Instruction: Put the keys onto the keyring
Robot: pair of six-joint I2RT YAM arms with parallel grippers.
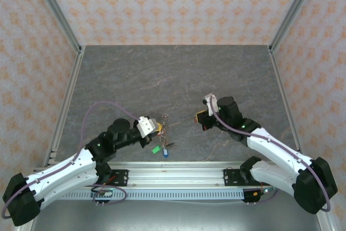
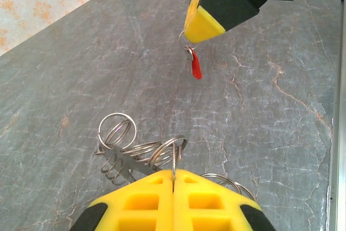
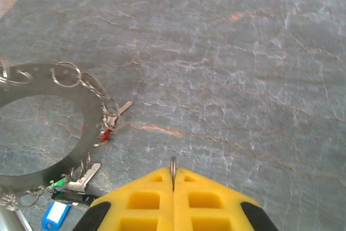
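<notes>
I have my left gripper [image 2: 174, 172] pinched tight on the keyring [image 3: 93, 117], near the front of the table [image 2: 81, 79]. My right gripper [image 3: 173, 172] is clamped on the loop of the red key [image 2: 195, 67]. The green key [image 1: 155, 149] and blue key [image 1: 165, 153] hang on the keyring.

Entry, remote station: I am finding no text, label, brand, number or sign that can be read in any of the three views. The blue key tag [image 3: 54, 216] is showing a pale window on its face in the right wrist view. It may be a label slot, but it is too blurred for me to make out any writing. The small circuit board [image 1: 102, 192] by the left arm's base is appearing far too small in the top view for any print to be read.
</notes>
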